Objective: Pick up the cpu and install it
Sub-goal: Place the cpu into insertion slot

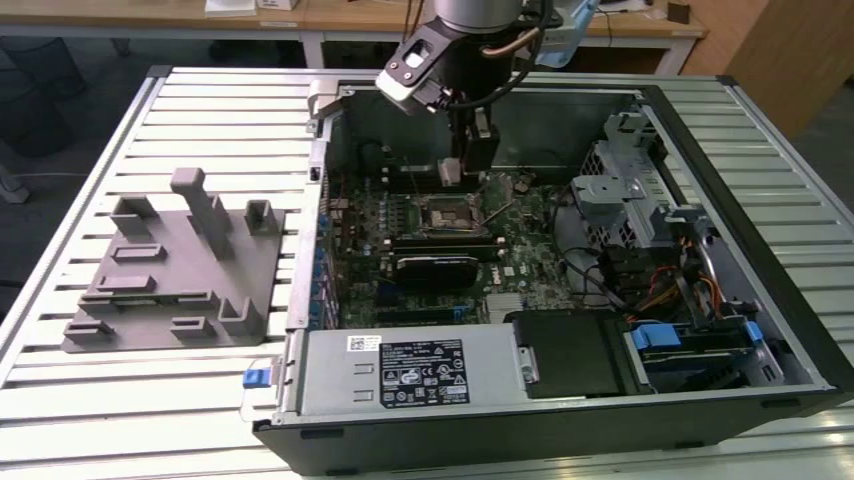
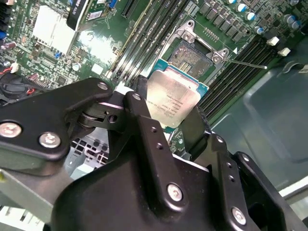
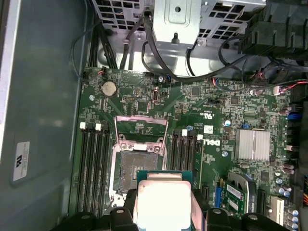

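Holding the cpu [image 2: 174, 98] by two opposite edges, the fingers [image 2: 144, 127] stand narrow, one black finger against each side of the chip. The cpu is square, so it has no long axis. It lies flat, its pale metal top turned toward both wrist cameras and a green rim showing along one edge. In the first wrist view its edges run in line with those of the socket [image 3: 137, 166]. It sits at the very end of the fingers and juts a little past them toward the board [image 1: 514, 215].

In the exterior view the arm [image 1: 461, 40] hangs straight down into the open case [image 1: 534, 435]. The cpu hangs apart from the board, just above the socket on the side toward the case's back wall. The socket is bare, its plate [image 3: 142, 126] swung up and a thin lever [image 2: 248, 64] standing off to one side. Memory slots [image 3: 91, 154] flank the socket on both sides. A heat sink [image 3: 253, 144], a coin cell [image 3: 109, 87] and black cables [image 3: 159, 53] lie farther off. A black card [image 1: 434, 265] sits beyond the memory slots on one side of the socket. The grey fixture [image 1: 174, 265] rests on the desk [image 1: 200, 110] at the exterior view's left, apart from the case.
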Controlling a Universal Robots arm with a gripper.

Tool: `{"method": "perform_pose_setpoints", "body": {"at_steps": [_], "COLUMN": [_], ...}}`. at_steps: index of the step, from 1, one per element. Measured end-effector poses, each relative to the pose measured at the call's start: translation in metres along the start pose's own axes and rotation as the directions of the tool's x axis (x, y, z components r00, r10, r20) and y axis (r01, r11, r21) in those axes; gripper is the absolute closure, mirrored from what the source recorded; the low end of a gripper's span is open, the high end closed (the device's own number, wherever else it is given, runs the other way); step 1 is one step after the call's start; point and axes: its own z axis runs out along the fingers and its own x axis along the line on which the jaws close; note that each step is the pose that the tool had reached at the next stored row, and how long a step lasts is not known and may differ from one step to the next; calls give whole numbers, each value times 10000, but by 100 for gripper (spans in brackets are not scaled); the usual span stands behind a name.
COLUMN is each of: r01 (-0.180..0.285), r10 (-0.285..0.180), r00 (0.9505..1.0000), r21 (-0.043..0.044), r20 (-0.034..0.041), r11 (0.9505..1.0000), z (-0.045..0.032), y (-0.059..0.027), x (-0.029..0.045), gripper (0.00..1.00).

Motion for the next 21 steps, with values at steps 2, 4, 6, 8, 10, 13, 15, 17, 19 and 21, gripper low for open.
{"method": "perform_pose_setpoints", "body": {"at_steps": [2, 4, 6, 8, 10, 13, 15, 17, 19, 21], "r01": [0, 1, 0, 1, 1, 2, 0, 0, 1, 1], "r10": [0, -1, 0, -1, -1, -2, 0, 0, -1, -1], "r00": [10000, 10000, 10000, 10000, 10000, 10000, 10000, 10000, 10000, 10000], "r21": [0, -1, -1, -12, -16, -18, -18, -18, -18, -17], "r20": [0, -2, -2, 1, 0, -1, -1, -1, 0, 1], "r11": [10000, 10000, 10000, 10000, 10000, 10000, 10000, 10000, 10000, 10000], "z": [36, 72, 92, 98, 112, 152, 174, 187, 195, 202], "y": [-2, -3, -4, -4, -4, 0, -1, -1, -1, -2], "x": [1, 2, 3, 4, 9, 19, 20, 20, 21, 21], "gripper": [47, 47, 47, 47, 47, 47, 47, 47, 47, 47]}}
